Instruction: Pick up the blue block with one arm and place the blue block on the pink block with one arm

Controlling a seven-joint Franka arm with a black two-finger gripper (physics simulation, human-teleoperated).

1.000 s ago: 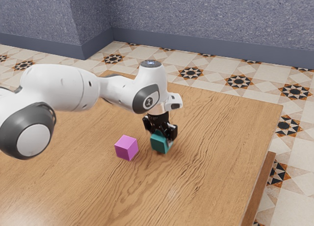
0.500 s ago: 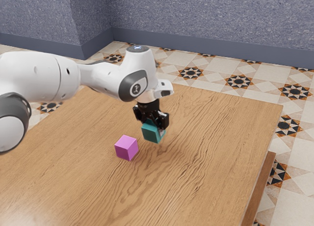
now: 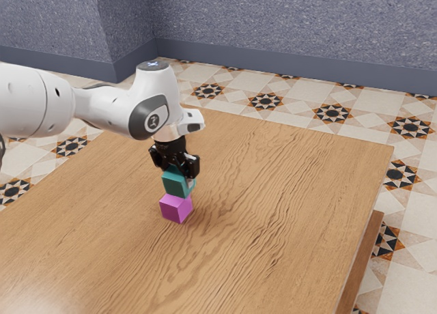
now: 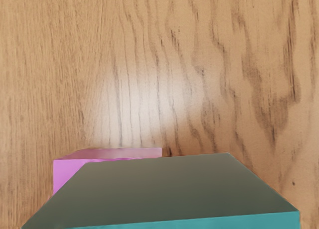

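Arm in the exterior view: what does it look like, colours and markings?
The arm has glossy white rounded shells. A dark grey round cap with a small white mark sits on one joint, a bluish disc on top. The tool is black and boxy.

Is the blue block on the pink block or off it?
Off: the blue block hangs just above the pink block, not yet resting there, with the pincer gripping it.

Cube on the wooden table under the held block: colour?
Pink; the small pink cube shows best in exterior view.
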